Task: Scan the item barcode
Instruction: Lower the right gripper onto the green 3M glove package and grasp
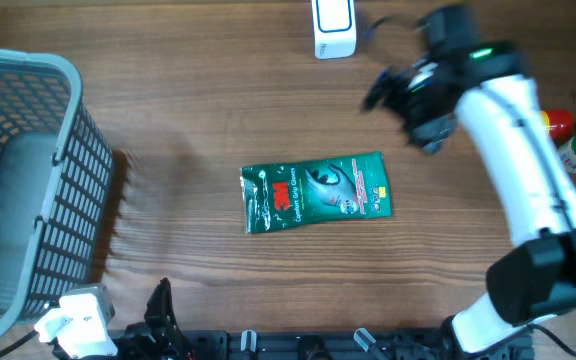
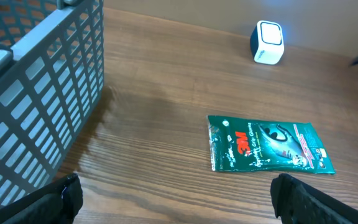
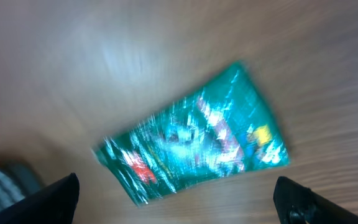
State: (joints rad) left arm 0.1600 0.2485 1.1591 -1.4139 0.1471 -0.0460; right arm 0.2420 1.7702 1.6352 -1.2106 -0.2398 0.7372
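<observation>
Green 3M glove packet [image 1: 317, 196] lies ungripped on the worktop [image 1: 198, 120], apart from the white scanner [image 1: 334, 28], as left fingers [image 2: 58, 200] and right fingers [image 3: 55, 200] spread wide, empty.

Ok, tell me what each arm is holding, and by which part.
Nothing is held. The left gripper and right gripper are open and empty; the green packet lies on the table.

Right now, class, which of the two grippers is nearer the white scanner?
The right gripper, open, just right of the white scanner at the far edge. The left gripper sits at the near edge, by the grey basket.
</observation>
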